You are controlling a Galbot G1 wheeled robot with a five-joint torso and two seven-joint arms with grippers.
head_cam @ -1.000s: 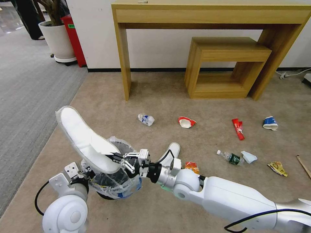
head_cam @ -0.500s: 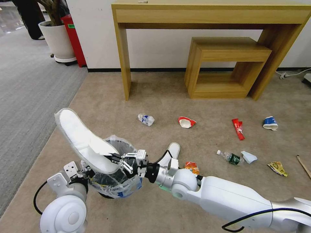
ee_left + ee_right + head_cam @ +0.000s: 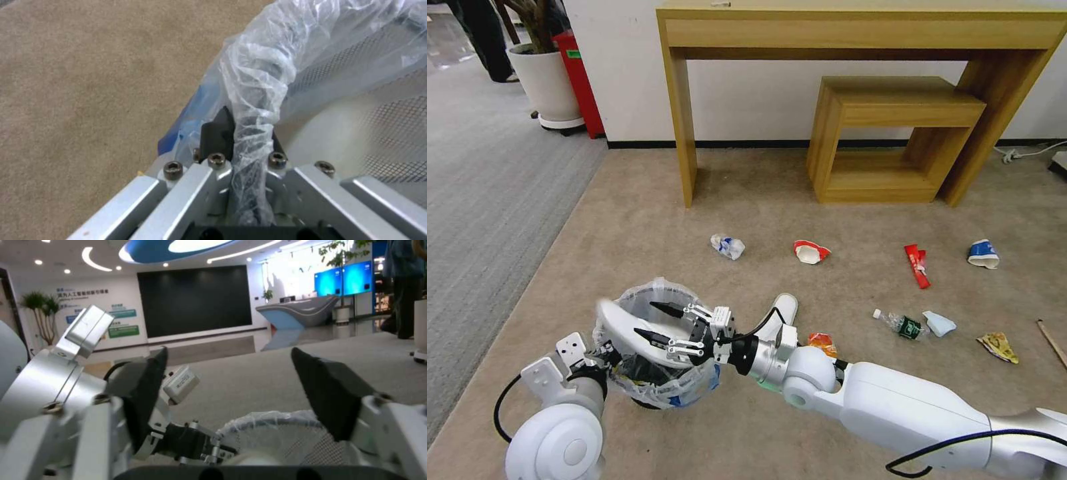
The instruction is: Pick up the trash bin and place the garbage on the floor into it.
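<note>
Trash bin: the trash bin (image 3: 650,353), a small round mesh basket lined with crinkly translucent plastic, sits low in the head view, held at its rim on the side facing the robot's left; blue patches show through the liner.
Slipper: a white slipper (image 3: 627,333) lies blurred inside the bin mouth, its long axis running across the opening; its outline is hard to make out.
Left tool: the left tool (image 3: 240,140) is clamped on the bin's rolled plastic rim, black fingers (image 3: 216,133) pressing from both sides; most of the rim inside the clamp is hidden by bunched liner.
Right tool: the right tool (image 3: 657,321) hovers over the bin mouth with its jaws spread wide and nothing between them; its dark pads (image 3: 333,393) stand well apart in the right wrist view.
Floor: the floor (image 3: 647,220) is beige-brown short-pile carpet under and around the bin.
Second slipper: another white slipper (image 3: 779,310) lies just beyond the bin, half hidden by the right arm.
Orange wrapper: an orange wrapper (image 3: 822,343) beside that slipper, partly cut off by the arm.
Litter farther from the bin: a crumpled clear wrapper (image 3: 728,245), a crushed red-white cup (image 3: 810,251), a red wrapper (image 3: 918,265), a crushed blue-white cup (image 3: 983,254), a small bottle (image 3: 902,325), a tissue (image 3: 939,323), a yellow wrapper (image 3: 998,347), a wooden stick (image 3: 1052,342) cut by the frame edge.
</note>
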